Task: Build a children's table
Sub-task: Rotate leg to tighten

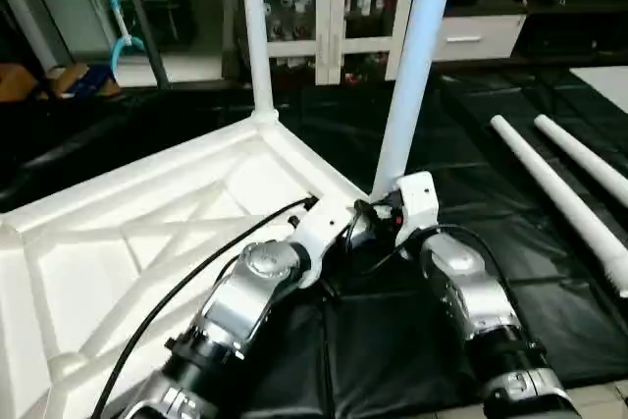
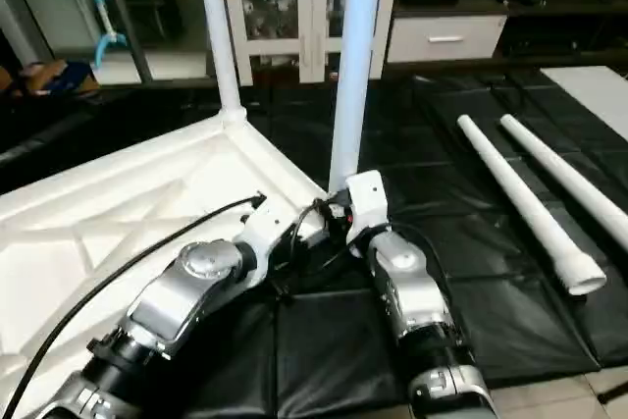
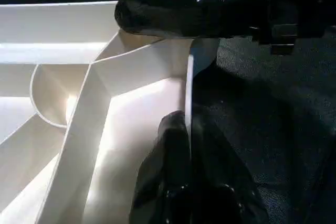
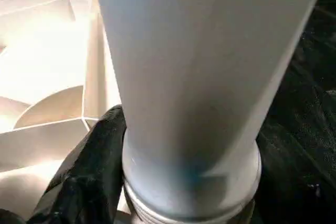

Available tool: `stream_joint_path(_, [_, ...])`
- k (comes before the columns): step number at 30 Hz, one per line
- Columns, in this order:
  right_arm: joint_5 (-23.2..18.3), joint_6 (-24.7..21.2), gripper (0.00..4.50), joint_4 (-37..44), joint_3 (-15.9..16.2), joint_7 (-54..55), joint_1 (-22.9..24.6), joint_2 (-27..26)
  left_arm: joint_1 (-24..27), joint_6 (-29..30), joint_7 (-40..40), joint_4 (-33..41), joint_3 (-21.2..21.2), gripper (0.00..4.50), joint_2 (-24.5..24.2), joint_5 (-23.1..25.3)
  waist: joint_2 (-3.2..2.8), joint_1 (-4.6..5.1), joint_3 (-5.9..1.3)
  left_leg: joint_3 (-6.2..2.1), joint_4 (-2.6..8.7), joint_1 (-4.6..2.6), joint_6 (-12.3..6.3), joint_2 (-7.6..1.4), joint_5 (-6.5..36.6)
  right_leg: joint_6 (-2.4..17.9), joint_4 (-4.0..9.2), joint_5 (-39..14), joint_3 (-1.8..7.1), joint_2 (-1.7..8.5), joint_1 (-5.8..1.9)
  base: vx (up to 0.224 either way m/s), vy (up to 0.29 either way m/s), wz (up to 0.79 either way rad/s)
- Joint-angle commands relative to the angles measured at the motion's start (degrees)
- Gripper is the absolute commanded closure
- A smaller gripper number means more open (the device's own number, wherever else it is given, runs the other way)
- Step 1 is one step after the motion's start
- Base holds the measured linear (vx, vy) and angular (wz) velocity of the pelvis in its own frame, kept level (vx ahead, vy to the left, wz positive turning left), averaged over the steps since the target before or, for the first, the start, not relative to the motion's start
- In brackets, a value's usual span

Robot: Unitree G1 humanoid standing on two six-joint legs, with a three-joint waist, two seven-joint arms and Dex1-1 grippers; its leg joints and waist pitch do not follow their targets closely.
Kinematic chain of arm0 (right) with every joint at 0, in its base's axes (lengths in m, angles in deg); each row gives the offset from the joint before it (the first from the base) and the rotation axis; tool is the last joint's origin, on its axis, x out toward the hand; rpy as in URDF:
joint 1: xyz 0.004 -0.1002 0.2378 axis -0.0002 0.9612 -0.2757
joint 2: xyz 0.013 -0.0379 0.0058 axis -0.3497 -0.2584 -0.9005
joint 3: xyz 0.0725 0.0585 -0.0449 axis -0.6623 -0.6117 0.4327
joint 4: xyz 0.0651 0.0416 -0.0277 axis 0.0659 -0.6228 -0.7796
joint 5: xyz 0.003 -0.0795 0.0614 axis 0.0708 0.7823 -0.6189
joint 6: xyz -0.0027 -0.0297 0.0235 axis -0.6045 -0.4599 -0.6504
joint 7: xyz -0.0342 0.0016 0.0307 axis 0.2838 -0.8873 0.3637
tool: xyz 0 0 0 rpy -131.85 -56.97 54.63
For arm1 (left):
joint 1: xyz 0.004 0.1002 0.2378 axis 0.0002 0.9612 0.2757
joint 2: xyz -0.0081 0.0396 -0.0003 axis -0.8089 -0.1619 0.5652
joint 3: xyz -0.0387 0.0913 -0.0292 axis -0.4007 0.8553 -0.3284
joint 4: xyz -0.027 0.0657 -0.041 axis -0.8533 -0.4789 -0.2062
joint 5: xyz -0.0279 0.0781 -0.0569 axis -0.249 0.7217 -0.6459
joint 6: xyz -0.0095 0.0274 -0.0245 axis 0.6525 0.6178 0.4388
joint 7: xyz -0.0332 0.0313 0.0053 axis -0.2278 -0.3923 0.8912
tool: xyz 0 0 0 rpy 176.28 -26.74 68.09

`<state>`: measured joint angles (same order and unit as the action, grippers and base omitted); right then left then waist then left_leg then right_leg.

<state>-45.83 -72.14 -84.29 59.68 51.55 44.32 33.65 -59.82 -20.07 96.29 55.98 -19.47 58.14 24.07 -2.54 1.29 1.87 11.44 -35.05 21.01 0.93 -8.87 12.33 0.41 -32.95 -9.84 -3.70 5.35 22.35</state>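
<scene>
Four legs counted: two upright in the tabletop [image 1: 147, 233] corners at 12 [image 1: 253, 36] and 1 o'clock [image 1: 417, 56], two [image 1: 554, 193] [image 1: 584, 159] loose at 3 on black floor mats [image 1: 392, 340]. Left gripper [image 3: 189, 129] pinches the top's rim; right gripper [image 4: 100, 166] seemingly clasps the nearer leg's base. White cabinet [image 1: 329, 7] behind.

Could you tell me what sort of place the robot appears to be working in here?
Probably a home living room set up for assembly trials. The upturned table top lies on black floor mats, a white glass-door cabinet holding small items stands behind, and a white drawer unit sits beside it.
</scene>
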Motion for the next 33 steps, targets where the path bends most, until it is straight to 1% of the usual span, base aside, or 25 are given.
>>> stream_joint_path(1, [-3.05,1.43,1.21,3.4,4.06,-7.8,0.27,-3.03,0.11,0.08,-3.27,-3.09,-0.47,4.5,-0.53,0.93,0.66,0.29,-2.18,-3.0,5.49,-0.84,0.36,-3.78,24.5,5.84,5.63,-31.07,1.86,3.49,-0.52,0.0,0.0,0.0])
stream_joint_path(2, [-4.57,1.8,1.07,4.9,3.62,-10.81,0.53,-2.24,0.62,-1.15,-1.99,-2.35,-0.22,4.5,-1.66,1.06,0.53,0.29,-2.3,-3.11,5.58,-0.56,0.16,-3.86,24.21,6.02,5.4,-29.89,1.93,3.59,-0.77,0.0,0.0,0.0])
stream_joint_path(4, [-4.44,2.57,0.97,5.82,3.9,-12.59,0.63,-1.24,1.08,-2.91,-0.28,-1.69,0.47,4.5,-2.81,1.31,0.58,0.27,-2.33,-3.09,5.65,-0.37,-0.14,-3.96,23.83,6.18,5.32,-28.59,1.99,3.51,-0.81,0.0,0.0,0.0])
stream_joint_path(5, [-4.51,2.88,0.87,6.58,4.0,-13.92,0.64,-0.41,1.59,-3.15,1.19,-0.79,0.9,4.5,-3.68,1.23,0.75,0.41,-2.39,-3.12,5.72,0.01,-0.43,-3.92,22.86,6.38,5.11,-27.55,2.02,3.55,-1.11,0.0,0.0,0.0])
stream_joint_path(6, [-5.35,2.16,0.87,7.45,3.89,-15.53,0.66,0.21,2.13,-3.28,2.53,0.16,1.13,4.5,-4.36,0.85,0.71,0.41,-2.54,-3.03,5.61,0.15,-0.72,-3.97,21.46,7.05,4.89,-26.18,2.12,3.69,-1.23,0.0,0.0,0.0])
stream_joint_path(8, [-6.62,1.03,0.6,8.74,3.95,-18.15,0.78,1.18,2.86,-4.45,4.5,1.37,1.57,4.5,-5.42,0.36,0.58,0.06,-2.67,-2.79,5.41,0.05,-1.77,-3.94,19.15,8.18,4.8,-23.54,2.25,3.68,-1.16,0.0,0.0,0.0])
stream_joint_path(9, [-7.93,-0.51,0.6,10.24,4.28,-21.31,1.03,2.47,3.67,-5.26,6.56,2.7,1.96,4.5,-6.51,-0.26,0.7,-0.06,-2.69,-2.68,5.37,0.19,-2.51,-3.95,17.68,8.74,4.6,-22.09,2.28,3.61,-1.42,0.0,0.0,0.0])
stream_joint_path(10, [-8.68,-1.73,0.46,12.0,5.32,-25.44,1.57,4.82,4.79,-6.5,9.41,4.42,2.59,4.5,-8.27,-1.01,0.71,-0.08,-2.72,-2.59,5.41,0.25,-2.85,-4.14,16.96,9.21,4.48,-21.14,2.35,3.66,-1.47,0.0,0.0,0.0])
stream_joint_path(11, [-8.6,-2.58,0.35,13.52,6.87,-31.45,2.41,9.17,6.98,-8.04,13.98,7.6,3.66,4.5,-11.74,-2.39,0.6,-0.22,-2.75,-2.53,5.34,0.25,-3.35,-4.21,15.97,9.74,4.29,-19.86,2.3,3.58,-1.61,0.0,0.0,0.0])
stream_joint_path(12, [-8.6,-2.58,0.28,13.52,6.87,-31.45,2.41,9.17,6.98,-8.04,13.98,7.6,3.66,4.5,-11.74,-2.39,0.71,-0.58,-2.85,-2.69,5.26,0.16,-3.59,-4.33,15.22,9.98,4.1,-18.79,2.19,3.58,-1.86,0.0,0.0,0.0])
stream_joint_path(13, [-7.82,-1.97,0.28,13.42,7.24,-34.45,2.75,11.33,8.18,-8.79,16.03,9.24,4.21,4.5,-13.8,-3.08,0.53,-0.43,-2.69,-2.37,5.3,0.33,-4.57,-4.32,14.71,11.03,3.74,-17.48,2.28,3.46,-1.56,0.0,0.0,0.0])
stream_joint_path(14, [-7.82,-1.97,0.28,13.42,7.24,-34.45,2.75,11.33,8.18,-8.79,16.03,9.24,4.21,4.5,-13.8,-3.08,0.47,-0.49,-2.72,-2.36,5.25,0.27,-4.64,-4.31,14.53,11.24,3.79,-17.45,2.26,3.46,-1.52,0.05,-0.015,0.0])
stream_joint_path(15, [-7.73,-1.46,0.28,13.47,7.2,-36.89,3.12,12.77,9.18,-9.32,17.84,10.67,4.57,4.5,-15.21,-3.67,0.56,-0.56,-2.83,-2.19,5.1,-0.01,-4.53,-4.36,13.34,11.82,3.72,-16.18,2.37,3.48,-1.41,0.05,-0.015,0.0])
stream_joint_path(16, [-8.39,-1.55,0.28,13.97,7.04,-40.01,3.58,14.66,10.6,-9.2,20.3,13.03,4.88,4.5,-17.09,-4.62,0.62,-0.81,-3.0,-2.27,5.04,-0.21,-4.46,-4.41,12.33,12.2,3.49,-14.78,2.34,3.47,-1.56,0.057,-0.008,0.03])
stream_joint_path(18, [-8.85,-1.69,0.28,14.35,6.98,-41.5,3.81,15.59,11.29,-9.04,21.49,14.24,4.98,4.5,-18.0,-5.07,0.34,-1.03,-3.07,-2.16,4.89,-0.03,-5.99,-4.53,8.91,14.09,2.75,-9.47,2.36,3.36,-1.83,0.058,0.005,0.01])
stream_joint_path(20, [-9.63,-1.76,0.28,15.04,6.98,-43.31,4.14,17.29,12.43,-8.49,23.33,16.31,4.82,4.5,-19.45,-5.67,0.26,-1.41,-3.2,-1.91,4.68,-0.43,-6.66,-4.49,6.97,15.31,2.4,-5.88,2.36,3.09,-1.68,0.027,0.006,-0.01])
stream_joint_path(21, [-9.92,-1.66,0.28,15.07,6.98,-43.94,4.17,18.12,12.89,-8.25,24.03,17.21,4.65,4.5,-20.06,-6.13,0.21,-1.83,-3.32,-1.89,4.54,-0.52,-7.08,-4.5,5.6,15.77,2.12,-3.97,2.38,3.19,-1.81,0.0,0.0,0.0])
stream_joint_path(22, [-9.96,-1.46,0.28,14.99,6.99,-44.34,4.19,18.59,13.11,-8.03,24.26,17.66,4.53,4.5,-20.3,-6.41,0.22,-1.94,-3.35,-1.83,4.5,-0.56,-7.25,-4.49,5.06,15.96,1.98,-3.16,2.38,3.18,-1.83,0.0,0.0,0.0])
stream_joint_path(23, [-9.88,-1.45,0.28,14.56,6.96,-45.76,4.21,19.65,13.51,-7.68,24.91,18.59,4.44,4.5,-20.88,-7.21,0.32,-2.03,-3.19,-1.79,4.55,-0.5,-7.41,-4.45,4.86,16.05,2.04,-3.07,2.35,3.09,-1.85,0.0,0.0,0.0])
stream_joint_path(25, [-9.63,-1.79,0.28,13.97,6.8,-47.26,4.2,20.31,13.71,-7.65,25.54,19.16,4.59,4.5,-21.35,-7.66,0.24,-2.31,-3.07,-1.75,4.64,-0.62,-6.91,-4.46,6.35,15.84,2.2,-5.28,2.38,3.11,-1.84,0.0,0.0,0.0])
stream_joint_path(27, [-9.42,-1.87,0.28,13.62,6.93,-48.44,4.36,20.93,13.88,-7.39,25.93,19.78,4.86,4.5,-21.71,-7.86,0.31,-2.31,-2.8,-1.81,4.97,-0.63,-5.28,-4.5,10.31,14.89,2.76,-10.01,2.48,3.22,-1.88,0.0,0.0,0.0])
stream_joint_path(29, [-9.17,-1.74,0.28,13.4,7.58,-49.7,4.71,21.69,13.94,-7.12,26.22,20.24,5.0,4.5,-21.81,-8.1,0.38,-2.41,-2.7,-1.82,5.03,-0.88,-4.23,-4.54,12.08,14.17,3.09,-12.36,2.59,3.3,-1.73,0.0,0.0,0.0])
stream_joint_path(31, [-8.85,-1.53,0.28,13.2,8.22,-50.44,5.05,22.24,13.88,-7.06,26.32,20.31,4.99,4.5,-21.69,-8.06,0.23,-2.43,-2.69,-1.88,5.14,-0.87,-3.55,-4.53,12.38,13.81,3.13,-13.33,2.6,3.21,-1.76,0.0,0.0,0.0])
stream_joint_path(32, [-8.76,-1.45,0.44,13.09,8.64,-50.85,5.34,22.53,13.78,-7.1,26.33,20.21,5.01,4.5,-21.69,-7.92,0.31,-2.38,-2.72,-1.9,5.15,-0.85,-3.3,-4.5,12.36,13.68,3.13,-13.22,2.58,3.17,-1.78,0.0,0.0,0.0])
stream_joint_path(33, [-8.82,-1.58,0.44,13.16,8.93,-51.26,5.54,22.75,13.73,-7.11,26.28,20.17,5.01,4.5,-21.7,-7.9,0.3,-2.4,-2.74,-1.92,5.15,-0.85,-3.18,-4.49,12.3,13.59,3.14,-13.1,2.57,3.15,-1.79,0.0,0.0,0.0])
